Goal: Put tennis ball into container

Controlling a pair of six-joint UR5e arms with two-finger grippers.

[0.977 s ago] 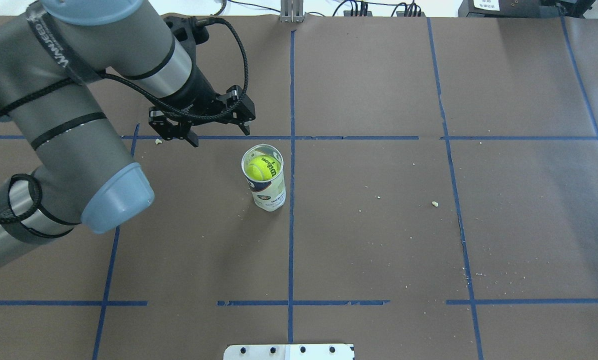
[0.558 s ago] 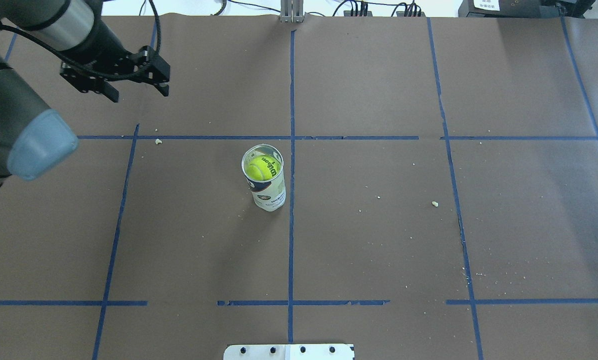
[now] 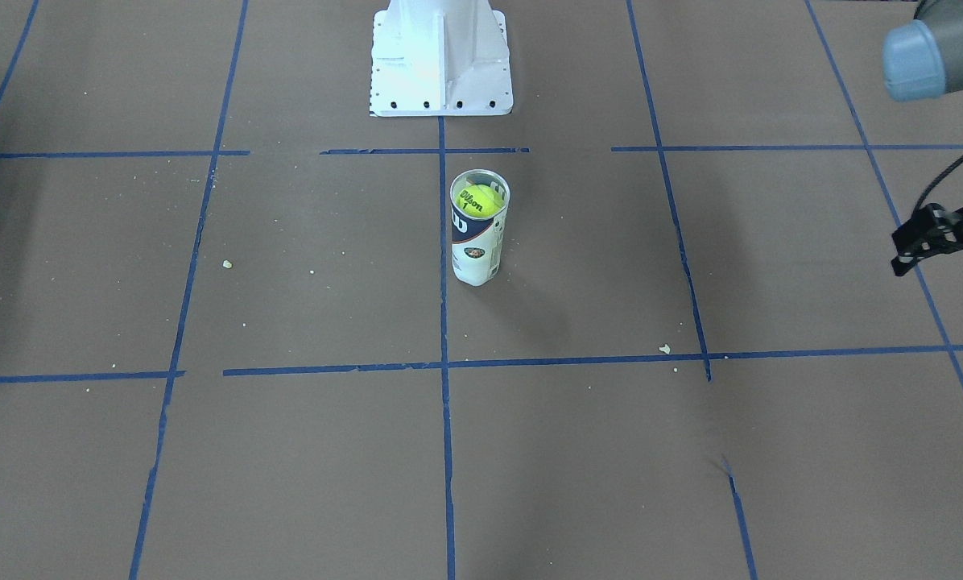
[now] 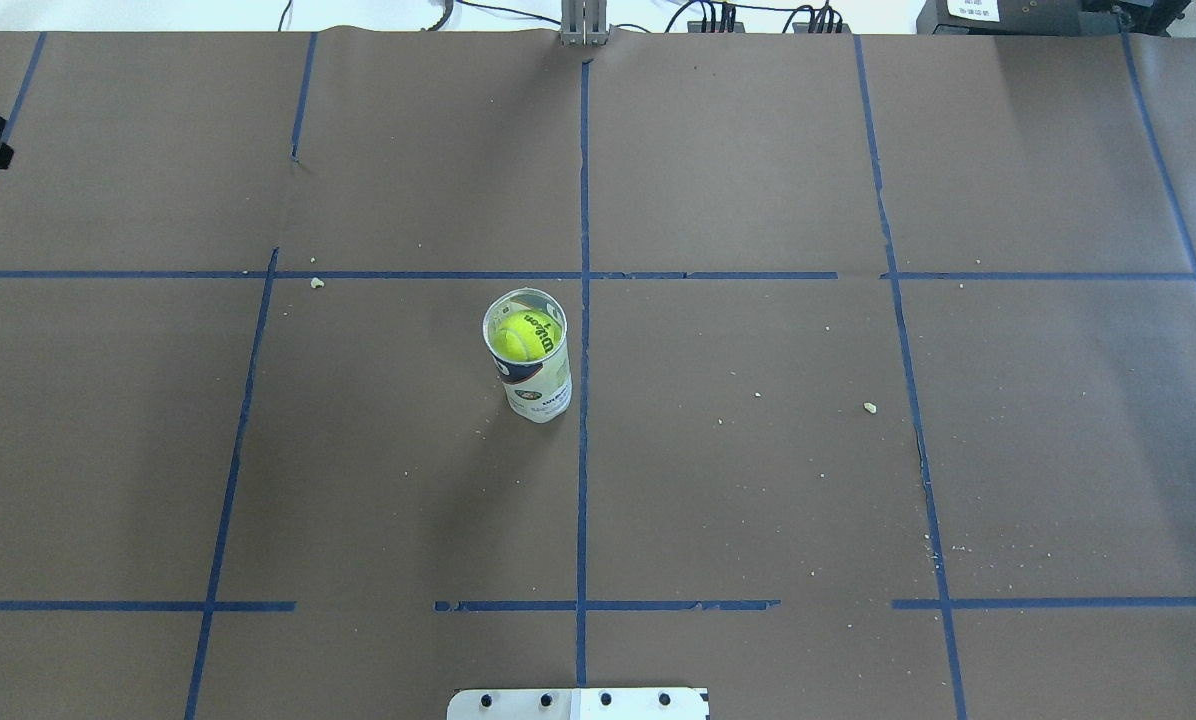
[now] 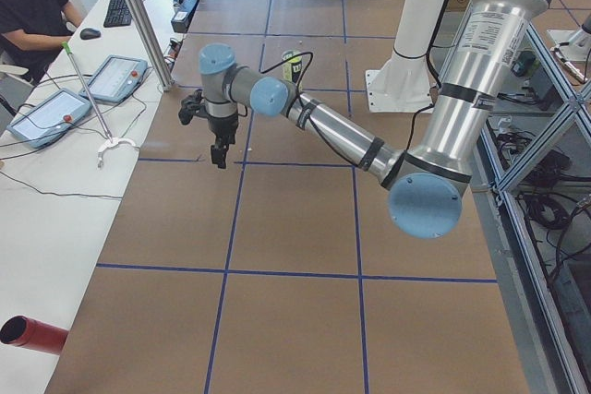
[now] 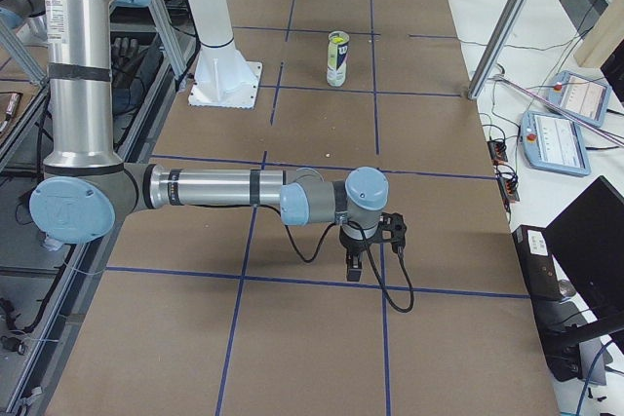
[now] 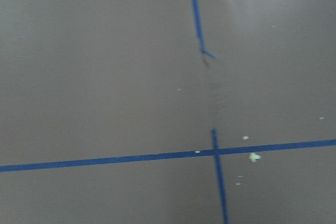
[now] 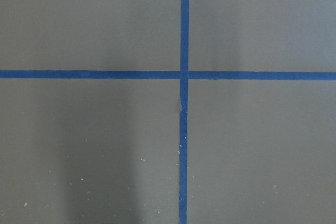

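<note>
Ball (image 4: 522, 338) sat inside upright can (image 4: 531, 370) mid-tabletop (image 4: 758, 480), left tool (image 3: 944, 242) well apart at the tabletop's edge, empty, wide open, right tool (image 6: 366, 245) seen only side-on, state untellable

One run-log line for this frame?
tennis ball: inside can | tennis-ball can: upright, untouched | left pincer: far from can, empty | right pincer: far from can

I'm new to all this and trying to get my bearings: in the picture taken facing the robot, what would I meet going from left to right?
Pale crumb → container with the tennis ball in its top → another crumb → left pincer at the right edge.
</note>
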